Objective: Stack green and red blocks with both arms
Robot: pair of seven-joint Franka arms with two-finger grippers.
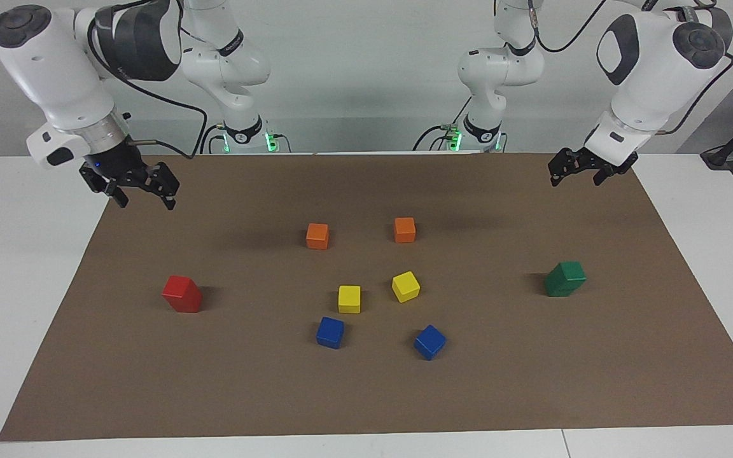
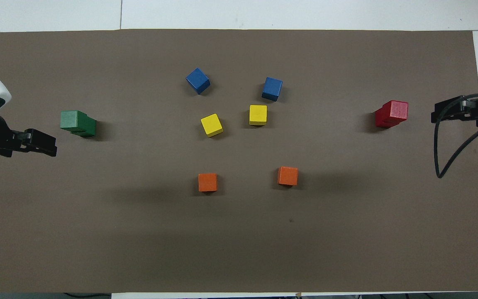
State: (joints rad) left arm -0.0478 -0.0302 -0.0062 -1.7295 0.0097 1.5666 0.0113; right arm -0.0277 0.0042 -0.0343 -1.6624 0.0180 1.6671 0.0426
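Note:
Two red blocks (image 1: 182, 294) stand as a slightly skewed stack toward the right arm's end of the mat; the stack also shows in the overhead view (image 2: 391, 113). Two green blocks (image 1: 565, 278) stand as a skewed stack toward the left arm's end, also in the overhead view (image 2: 78, 123). My right gripper (image 1: 142, 196) is open and empty, raised over the mat's edge, apart from the red stack; the overhead view shows it too (image 2: 436, 114). My left gripper (image 1: 575, 178) is open and empty, raised over the mat at its own end (image 2: 48, 145).
In the middle of the brown mat (image 1: 366, 394) lie two orange cubes (image 1: 317, 236) (image 1: 404, 229), two yellow cubes (image 1: 349, 299) (image 1: 406, 286) and two blue cubes (image 1: 330, 332) (image 1: 429, 342). White table borders the mat.

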